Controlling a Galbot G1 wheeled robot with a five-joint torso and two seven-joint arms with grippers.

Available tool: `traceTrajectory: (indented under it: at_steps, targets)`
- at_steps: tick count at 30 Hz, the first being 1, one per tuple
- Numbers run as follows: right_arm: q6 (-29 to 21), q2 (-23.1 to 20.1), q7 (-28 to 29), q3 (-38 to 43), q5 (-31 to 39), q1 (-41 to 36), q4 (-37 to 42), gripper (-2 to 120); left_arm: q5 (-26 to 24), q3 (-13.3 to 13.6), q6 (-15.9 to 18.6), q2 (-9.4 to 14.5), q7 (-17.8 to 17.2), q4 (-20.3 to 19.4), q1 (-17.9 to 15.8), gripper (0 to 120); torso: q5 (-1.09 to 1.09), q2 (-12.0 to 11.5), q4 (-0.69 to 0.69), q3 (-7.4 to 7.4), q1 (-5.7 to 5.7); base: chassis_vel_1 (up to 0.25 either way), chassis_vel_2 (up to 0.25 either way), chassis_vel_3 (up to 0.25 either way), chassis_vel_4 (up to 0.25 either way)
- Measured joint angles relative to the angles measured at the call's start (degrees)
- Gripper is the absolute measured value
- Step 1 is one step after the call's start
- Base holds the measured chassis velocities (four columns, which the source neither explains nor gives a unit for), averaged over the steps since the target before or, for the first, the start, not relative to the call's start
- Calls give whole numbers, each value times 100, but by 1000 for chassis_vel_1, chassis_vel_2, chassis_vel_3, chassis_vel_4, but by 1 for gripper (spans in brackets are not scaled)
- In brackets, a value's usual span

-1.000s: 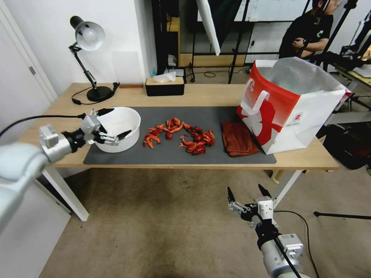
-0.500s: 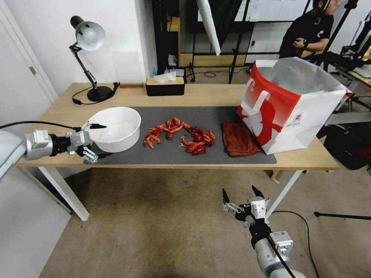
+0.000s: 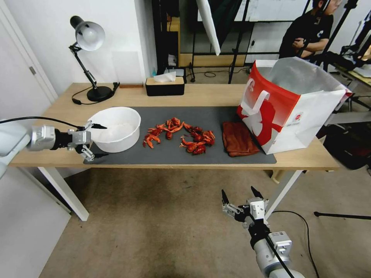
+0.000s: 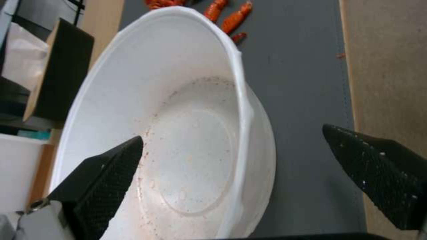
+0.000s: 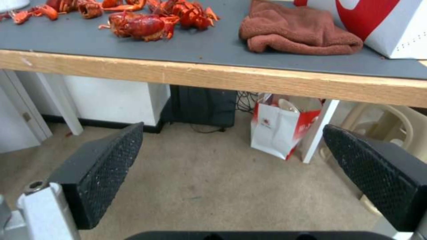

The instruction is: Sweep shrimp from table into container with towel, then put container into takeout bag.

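The white container [image 3: 116,129] stands on the left end of the dark mat [image 3: 216,116] on the table [image 3: 216,94]. My left gripper [image 3: 99,141] is open at its left side, one finger over the rim and one outside the wall; the left wrist view shows the container [image 4: 186,133] with the gripper [image 4: 232,133] astride its rim. Red shrimp [image 3: 179,135] lie scattered mid-mat, also seen as shrimp [image 5: 142,23]. A brown towel [image 3: 239,138] lies crumpled beside the red-and-white takeout bag [image 3: 293,104]. My right gripper [image 3: 239,192] hangs open below the table's front edge.
A desk lamp [image 3: 89,38] and a black tissue box [image 3: 164,85] stand at the table's back. A small red-and-white bag [image 5: 280,130] sits on the floor under the table by a white leg. Carpet lies open in front.
My left gripper drew back leftward from the container and turned, so its fingers now straddle the left rim. The right gripper sank slightly and drifted left.
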Motion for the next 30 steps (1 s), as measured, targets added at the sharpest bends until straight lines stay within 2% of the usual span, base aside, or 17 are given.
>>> traceTrajectory:
  at_steps: [2, 4, 6, 7, 8, 9, 10, 11, 14, 19, 22, 23, 24, 30]
  targets:
    - [0, -15, 1, 5, 0, -3, -24, 100, 20, 213, -84, -24, 72, 99, -194, 100, 1, 0, 1, 0, 0, 0, 0, 0, 0]
    - [0, -24, -1, 15, 0, 0, -28, 100, 58, 304, -94, -39, 96, 120, -276, 100, 1, 0, 1, 0, 0, 0, 0, 0, 0]
    - [0, -37, -9, 38, 1, 10, -26, 100, 169, 532, -97, -107, 204, 164, -559, 100, 2, 0, 1, 0, -1, 0, 0, 0, 0]
    - [0, -37, -9, 38, 1, 10, -26, 100, 169, 532, -97, -107, 204, 164, -559, 100, 2, 0, 1, 0, -1, 0, 0, 0, 0]
    - [0, -48, -12, 48, 0, 8, -26, 100, 336, 836, -142, -164, 291, 242, -876, 100, 1, 0, 0, 0, 0, 0, 0, 0, 0]
    - [0, -48, -13, 51, 1, 2, -26, 100, 434, 982, -176, -186, 340, 285, -1022, 100, 3, 0, 0, 0, 0, 0, 0, 0, 0]
    - [0, -46, -13, 66, 1, -16, -24, 100, 635, 1277, -245, -241, 496, 363, -1303, 100, 1, 0, 0, 0, 0, 0, 0, 0, 0]
    - [0, -46, -13, 66, 1, -16, -24, 100, 635, 1277, -245, -241, 496, 363, -1303, 100, 1, 0, 0, 0, 0, 0, 0, 0, 0]
    - [6, -46, -11, 94, 1, -38, -23, 100, 868, 1567, -314, -299, 666, 487, -1624, 99, 2, 0, 0, 0, 0, 0, 0, 0, 0]
    - [16, -45, -4, 99, 2, -46, -30, 100, 976, 1741, -349, -304, 780, 577, -1807, 94, 1, 0, 1, 0, 0, 0, 0, 0, 0]
    - [25, -39, -3, 91, -5, -56, -36, 100, 1077, 1807, -385, -298, 858, 642, -1907, 85, 1, 0, 0, 0, 0, 0, 0, 0, 0]
    - [31, -34, -2, 82, -19, -63, -40, 100, 1147, 1832, -424, -303, 911, 698, -1970, 77, 1, 0, 1, 0, 0, 0, 0, 0, 0]
    - [31, -34, -2, 82, -19, -63, -40, 100, 1147, 1832, -424, -303, 911, 698, -1970, 77, 1, 0, 1, 0, 0, 0, 0, 0, 0]
    - [47, -50, -2, 86, -27, -80, -38, 100, 1222, 1868, -478, -265, 1072, 730, -2029, 55, 2, 0, 1, 0, 0, 0, 0, 0, 0]
